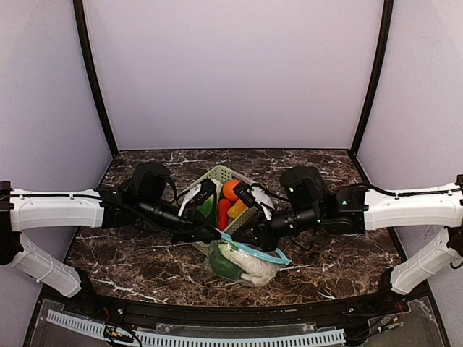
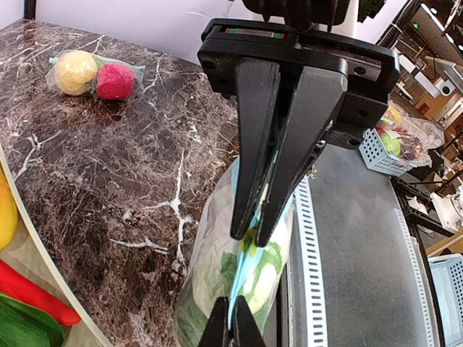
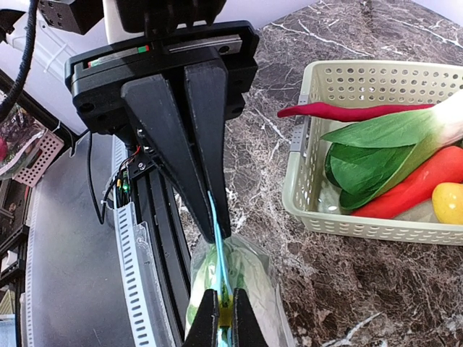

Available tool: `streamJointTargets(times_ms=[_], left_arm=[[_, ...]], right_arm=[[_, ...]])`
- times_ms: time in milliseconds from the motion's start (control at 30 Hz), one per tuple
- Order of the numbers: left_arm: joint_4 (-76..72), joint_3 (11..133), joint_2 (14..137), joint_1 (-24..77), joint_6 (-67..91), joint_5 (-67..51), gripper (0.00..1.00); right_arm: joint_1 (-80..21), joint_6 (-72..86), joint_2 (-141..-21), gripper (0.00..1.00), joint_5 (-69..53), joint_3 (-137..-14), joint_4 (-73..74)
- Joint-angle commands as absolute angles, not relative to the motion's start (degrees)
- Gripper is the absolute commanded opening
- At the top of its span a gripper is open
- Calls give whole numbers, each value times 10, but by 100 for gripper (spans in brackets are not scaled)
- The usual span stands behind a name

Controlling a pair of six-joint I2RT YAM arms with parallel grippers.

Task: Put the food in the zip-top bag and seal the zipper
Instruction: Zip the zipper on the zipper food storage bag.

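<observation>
Two arms over a dark marble worktop (image 1: pixel 130 253). The left gripper (image 2: pixel 250 237) is fully closed, its two fingers pinching the blue zipper strip (image 1: pixel 264 253) of a clear zip-top bag (image 1: pixel 246 271). The right gripper (image 3: pixel 219 230) is likewise closed on the same strip, just beside the left one. In each wrist view, the tips of that view's own gripper show at the bottom edge, clamped on the strip.

The bag lies near the middle of the worktop's near edge, its mouth held up between the two grippers. Through the clear plastic show a green leafy piece (image 1: pixel 223 265) and a white piece (image 1: pixel 255 266).

A pale lattice basket (image 3: pixel 340 224) stands at the centre of the worktop, just behind the bag and toward the far edge. It still holds the rest of the food: a red chilli (image 3: pixel 340 112) resting across its rim, leafy greens (image 3: pixel 376 148) with a white stalk, a long red piece (image 3: pixel 416 184), a yellow piece (image 3: pixel 448 202) and an orange (image 1: pixel 230 189).

In the left wrist view, a second small bag (image 2: pixel 94 76) holding a yellow ball and a red ball lies on the worktop, well apart from the grippers.
</observation>
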State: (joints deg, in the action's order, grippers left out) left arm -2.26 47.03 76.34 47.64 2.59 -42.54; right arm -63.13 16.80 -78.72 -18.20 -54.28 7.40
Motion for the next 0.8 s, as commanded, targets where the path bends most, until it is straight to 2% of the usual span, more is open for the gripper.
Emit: streamJointTargets(times_ms=[0,467,667,767], left_arm=[[41,485,728,423,21,-375,1],[51,490,734,419,18,-388,1],[24,489,752,422,31,-477,1],[17,487,754,427,32,-499,1]], right_arm=[[-634,175,-769,0,-190,-502,272],[-634,178,-764,0,-201,-497,274],[-633,198,-744,0,-184,-509,245],[-634,207,-724,10,-171,-514,228]])
